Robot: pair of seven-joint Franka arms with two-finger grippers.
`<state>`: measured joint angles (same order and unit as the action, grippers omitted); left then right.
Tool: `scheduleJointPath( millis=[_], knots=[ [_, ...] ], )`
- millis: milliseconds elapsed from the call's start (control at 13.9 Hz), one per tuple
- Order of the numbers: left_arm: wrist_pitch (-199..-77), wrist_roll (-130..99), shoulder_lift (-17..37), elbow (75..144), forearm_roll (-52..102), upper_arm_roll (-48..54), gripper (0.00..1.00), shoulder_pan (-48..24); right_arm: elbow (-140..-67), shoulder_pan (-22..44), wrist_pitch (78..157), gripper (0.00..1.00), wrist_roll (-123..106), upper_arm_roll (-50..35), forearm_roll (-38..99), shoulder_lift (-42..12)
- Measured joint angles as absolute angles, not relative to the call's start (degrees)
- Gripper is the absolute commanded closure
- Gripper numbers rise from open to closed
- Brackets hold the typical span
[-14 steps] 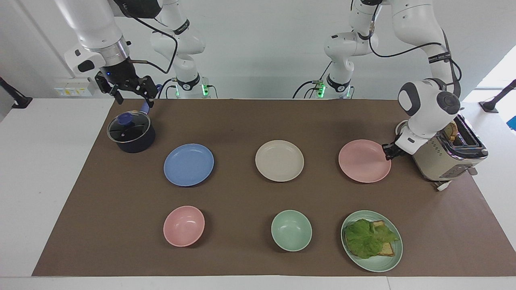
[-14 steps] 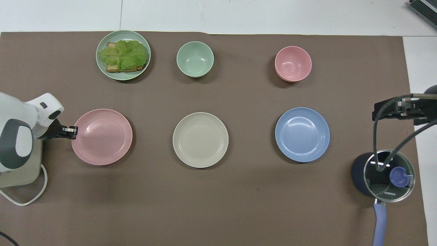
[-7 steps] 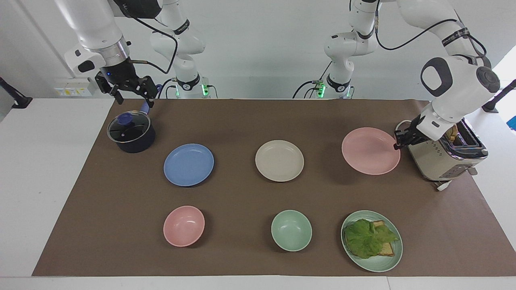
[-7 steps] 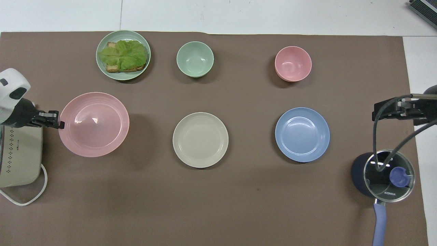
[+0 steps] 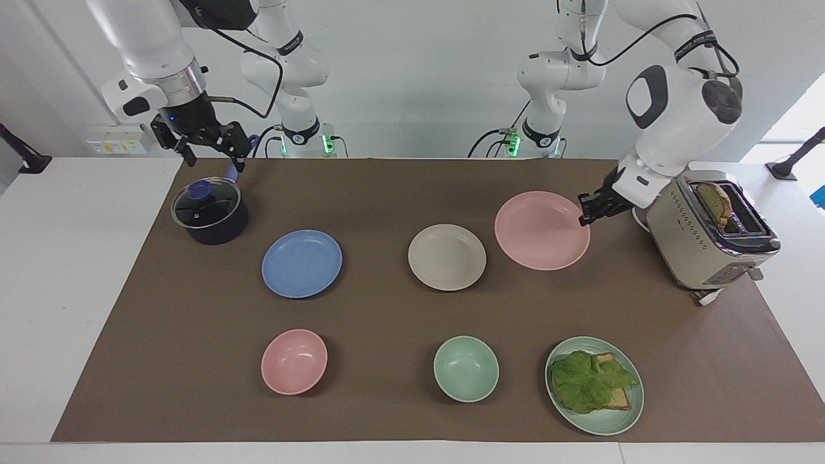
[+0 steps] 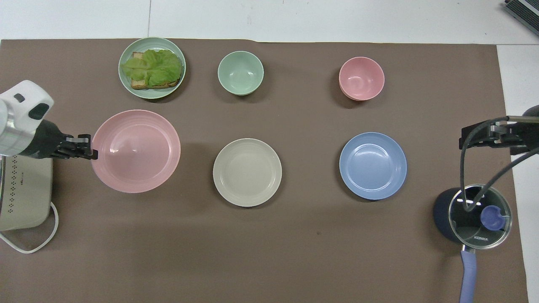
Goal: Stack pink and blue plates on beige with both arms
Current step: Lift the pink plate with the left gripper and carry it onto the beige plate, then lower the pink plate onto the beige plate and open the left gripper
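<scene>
The left gripper (image 5: 585, 218), right of centre in the facing view, is pinched on the rim of the pink plate (image 5: 541, 230) and holds it in the air, over the brown mat between the beige plate (image 5: 446, 256) at frame centre and the toaster (image 5: 709, 235) at the right edge. The blue plate (image 5: 301, 263) lies flat on the mat left of centre. The right gripper (image 5: 206, 143) waits at upper left over the lidded pot (image 5: 209, 211), fingers spread

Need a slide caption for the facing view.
Left gripper carries the pink plate toward the beige plate; right gripper waits open over the pot.
</scene>
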<state>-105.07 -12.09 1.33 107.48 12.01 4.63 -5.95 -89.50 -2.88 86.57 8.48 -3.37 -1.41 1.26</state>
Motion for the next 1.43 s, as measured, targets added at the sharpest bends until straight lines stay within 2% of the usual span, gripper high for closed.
scheduleJointPath(
  millis=[215,574,789,1435],
  knots=[
    [-111.2,-20.1,1.6,109.5,12.0,4.8,1.0,-14.0,-89.7,-3.0,86.6,0.0,8.4,-3.4,-1.4,1.4],
    [-126.3,-26.2,3.6,118.6,12.0,4.9,1.0,-23.9,-89.9,-3.0,86.6,0.0,8.4,-3.4,-1.4,1.5],
    [-129.4,-26.2,4.2,122.0,12.0,4.8,1.0,-25.2,-89.9,-3.0,86.6,0.0,8.4,-3.4,-1.4,1.5],
    [-132.0,-21.3,6.5,123.4,12.0,3.6,1.0,-24.4,-89.9,-3.3,86.6,0.0,8.4,-3.4,-1.4,1.5]
  ],
)
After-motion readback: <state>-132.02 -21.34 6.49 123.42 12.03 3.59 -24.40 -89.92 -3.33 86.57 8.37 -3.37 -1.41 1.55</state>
